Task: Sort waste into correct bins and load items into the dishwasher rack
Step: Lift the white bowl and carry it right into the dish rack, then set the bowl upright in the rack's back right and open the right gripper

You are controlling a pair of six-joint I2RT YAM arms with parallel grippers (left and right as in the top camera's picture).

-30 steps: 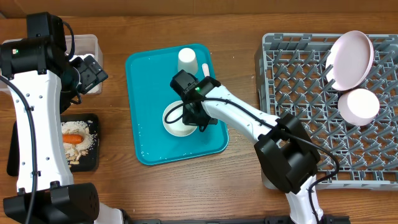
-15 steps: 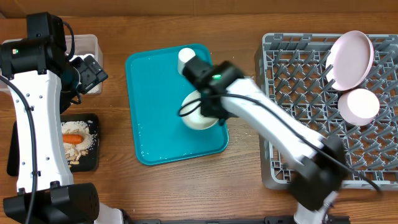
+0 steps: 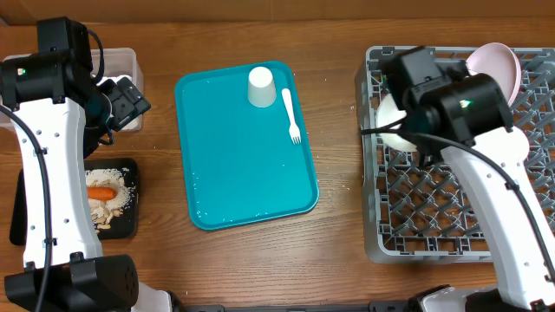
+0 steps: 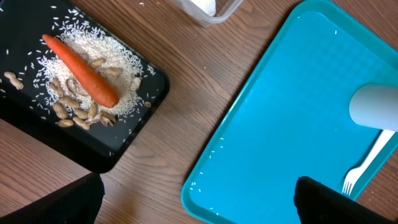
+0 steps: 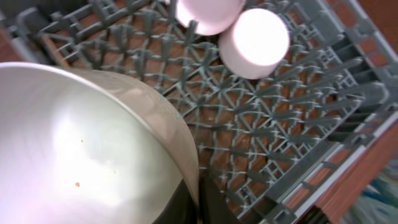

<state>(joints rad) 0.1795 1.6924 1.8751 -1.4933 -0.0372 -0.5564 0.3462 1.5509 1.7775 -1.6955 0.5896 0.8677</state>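
My right gripper (image 5: 198,200) is shut on the rim of a white bowl (image 5: 81,149) and holds it over the left part of the grey dishwasher rack (image 3: 451,199); the bowl shows at the rack's left side in the overhead view (image 3: 392,121). A pinkish-white plate (image 3: 501,62) and a second white bowl (image 5: 255,40) stand at the rack's far right corner. A white cup (image 3: 261,87) and a white plastic fork (image 3: 292,115) lie on the teal tray (image 3: 243,173). My left gripper (image 4: 199,199) is open and empty to the left of the teal tray. An orange carrot (image 4: 81,70) lies in the black tray (image 4: 124,134).
The clear tub (image 3: 121,61) stands at the far left, with something white inside it in the left wrist view (image 4: 202,5). Rice and peanuts surround the carrot. A few rice grains lie on the teal tray. The left arm (image 3: 52,173) stands over the left side.
My right arm has lifted the white bowl off the teal tray and carried it right, to above the rack. The left arm has not moved.
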